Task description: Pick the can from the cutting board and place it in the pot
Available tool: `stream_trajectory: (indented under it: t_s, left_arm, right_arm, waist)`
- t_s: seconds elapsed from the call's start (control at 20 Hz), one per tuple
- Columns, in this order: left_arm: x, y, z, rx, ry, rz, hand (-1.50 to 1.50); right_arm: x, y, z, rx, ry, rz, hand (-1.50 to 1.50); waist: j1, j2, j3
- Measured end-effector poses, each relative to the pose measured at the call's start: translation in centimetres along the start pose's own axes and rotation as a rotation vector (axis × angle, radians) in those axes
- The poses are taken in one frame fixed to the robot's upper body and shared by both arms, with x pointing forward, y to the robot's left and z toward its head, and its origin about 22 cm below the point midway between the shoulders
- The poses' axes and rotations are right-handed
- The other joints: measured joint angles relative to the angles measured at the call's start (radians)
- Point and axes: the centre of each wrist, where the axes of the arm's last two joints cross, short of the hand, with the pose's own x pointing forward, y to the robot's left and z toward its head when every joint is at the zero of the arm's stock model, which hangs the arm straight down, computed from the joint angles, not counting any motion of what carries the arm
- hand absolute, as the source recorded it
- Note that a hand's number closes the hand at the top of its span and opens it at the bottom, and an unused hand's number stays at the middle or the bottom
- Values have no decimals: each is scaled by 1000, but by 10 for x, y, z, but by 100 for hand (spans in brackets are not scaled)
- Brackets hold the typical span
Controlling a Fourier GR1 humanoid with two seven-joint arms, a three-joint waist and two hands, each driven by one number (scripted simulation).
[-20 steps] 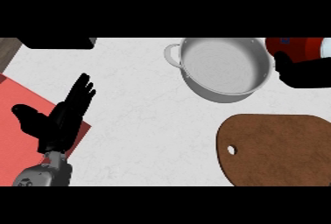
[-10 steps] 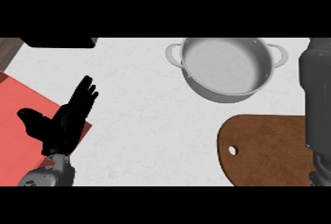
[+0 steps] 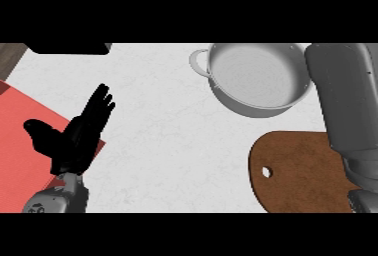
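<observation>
Head view, looking steeply down on a white, faintly veined counter [image 3: 170, 150]. The left hand [image 3: 74, 137] lies at the view's lower left, wide open with its fingers [image 3: 100, 102] straight and close together, pointing up and to the right, and the thumb [image 3: 40, 130] spread to the left; it holds nothing. Its palm and thumb lie over a red mat [image 3: 18, 150] that covers the counter's left edge, while the fingertips reach past the mat's slanted border onto bare counter. The grey left forearm [image 3: 55, 197] enters from the lower edge just below the hand.

Well to the right of this hand and above its level stands the pot [image 3: 212, 80], grey metal, round, with a loop handle [image 3: 197, 59] turned toward the hand. Below the pot, also well right of the hand, lies the cutting board [image 3: 303, 165], brown, rounded, with a small hole [image 3: 266, 172] near its left edge.

The right forearm [image 3: 343, 100] crosses the board's right side and the pot's right rim, running to the top of the view; its hand does not show, so its state cannot be told. The can shows nowhere, and its place cannot be told.

Above the left hand, at the top edge, sits a dark block [image 3: 70, 48] with a strip of wood [image 3: 11, 54] to its left
</observation>
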Motion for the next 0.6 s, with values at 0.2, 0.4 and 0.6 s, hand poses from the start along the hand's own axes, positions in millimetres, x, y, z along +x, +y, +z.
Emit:
stream_trajectory:
  t_s: [0.2, 0.4, 0.6]
  left_arm:
    - [2, 2, -3, 2, 1, 2, 0]
    - [0, 3, -3, -1, 1, 5, 0]
    - [0, 4, -2, -1, 1, -2, 0]
  right_arm:
    - [-6, 27, -10, 75, 91, -106, -150]
    - [-11, 43, -17, 141, 139, -230, -150]
    - [-17, 54, -20, 104, 139, -386, -150]
  waist:
    - [0, 1, 0]
    - [0, 0, 0]
    - [1, 1, 1]
